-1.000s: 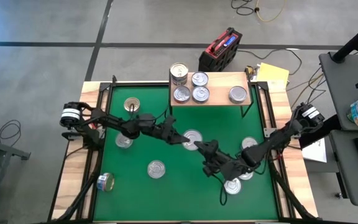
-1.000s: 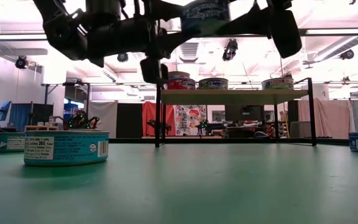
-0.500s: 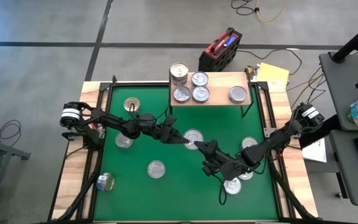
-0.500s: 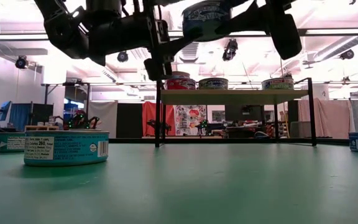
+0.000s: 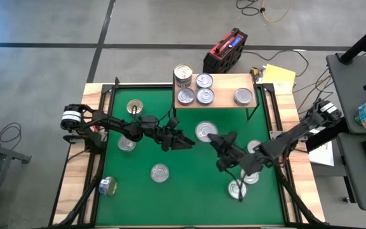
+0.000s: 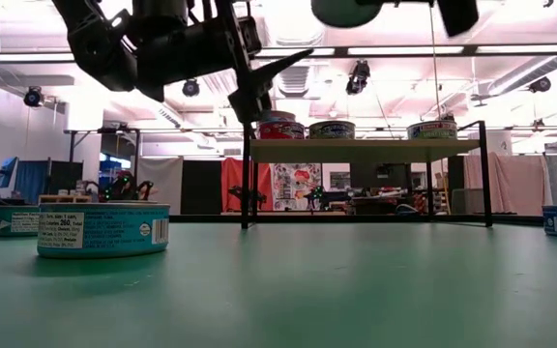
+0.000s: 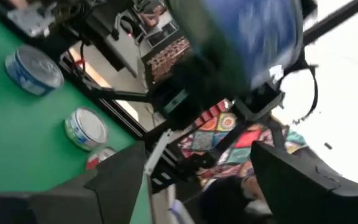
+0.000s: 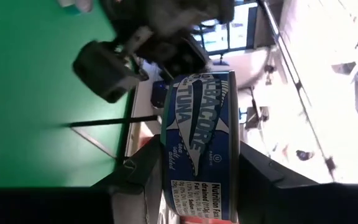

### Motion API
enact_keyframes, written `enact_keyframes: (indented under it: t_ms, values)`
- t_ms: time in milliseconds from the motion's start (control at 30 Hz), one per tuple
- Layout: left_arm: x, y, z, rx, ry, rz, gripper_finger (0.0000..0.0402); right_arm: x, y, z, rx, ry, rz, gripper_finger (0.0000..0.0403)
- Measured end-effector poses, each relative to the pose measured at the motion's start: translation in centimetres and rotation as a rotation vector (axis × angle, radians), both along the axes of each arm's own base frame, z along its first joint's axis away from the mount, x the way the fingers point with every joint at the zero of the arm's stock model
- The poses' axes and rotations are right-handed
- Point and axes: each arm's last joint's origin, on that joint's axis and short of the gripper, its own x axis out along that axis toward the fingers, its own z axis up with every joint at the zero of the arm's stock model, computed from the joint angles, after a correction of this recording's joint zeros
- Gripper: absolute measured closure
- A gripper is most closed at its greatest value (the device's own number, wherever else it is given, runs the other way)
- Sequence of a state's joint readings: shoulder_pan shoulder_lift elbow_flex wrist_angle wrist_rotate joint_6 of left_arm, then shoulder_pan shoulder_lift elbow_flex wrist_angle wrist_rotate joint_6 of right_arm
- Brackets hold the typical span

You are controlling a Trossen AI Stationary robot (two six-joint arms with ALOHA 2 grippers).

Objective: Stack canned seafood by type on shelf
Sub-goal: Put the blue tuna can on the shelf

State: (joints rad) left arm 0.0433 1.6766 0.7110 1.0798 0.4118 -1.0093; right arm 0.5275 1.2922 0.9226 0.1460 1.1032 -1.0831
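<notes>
My right gripper (image 5: 216,137) is shut on a blue-labelled tuna can (image 5: 206,131) and holds it in the air over the mat's middle, just in front of the shelf (image 5: 224,88). The same can (image 8: 201,137) fills the right wrist view. My left gripper (image 5: 184,141) stands open a little to the can's left, touching nothing. The light-wood shelf carries several cans on their bases: a stack of two (image 5: 183,74), three silver-topped ones (image 5: 204,81) beside it, and one (image 5: 243,97) at its right end. My right gripper pinches the can across its height, one finger on each flat end, at the part of the rim (image 8: 199,199) toward the table's right. The fingers (image 8: 138,177) come in about level from the right. The can sits level, lid up, lifted clear of the mat.
Loose cans lie on the green mat (image 5: 189,203): a gold-topped one (image 5: 135,107) far left, silver ones (image 5: 126,144) (image 5: 160,172), one on its side (image 5: 108,186) near left, and three (image 5: 237,189) under the right arm. A red case (image 5: 226,49) sits behind the shelf.
My left gripper has opened, let go of the can and rolled at the wrist, staying in place. My right gripper has shut on the can and carried it up and toward the far edge, away from the left gripper. The can stays level.
</notes>
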Motion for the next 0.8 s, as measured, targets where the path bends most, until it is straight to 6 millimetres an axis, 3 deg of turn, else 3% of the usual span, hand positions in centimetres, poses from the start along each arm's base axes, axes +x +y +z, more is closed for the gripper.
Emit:
enact_keyframes:
  t_ms: [433, 800]
  values:
    - [-1.7, -0.2, 2.7, 0.273, -0.147, 0.044, 0.0185, -3.4, -3.0, 4.8, 0.16, -0.198, -0.043, 0.0271]
    - [-4.9, -0.6, 3.9, 0.635, 0.167, 0.367, 0.0216, -3.9, -5.7, 6.2, 0.299, -0.346, -0.134, 0.0271]
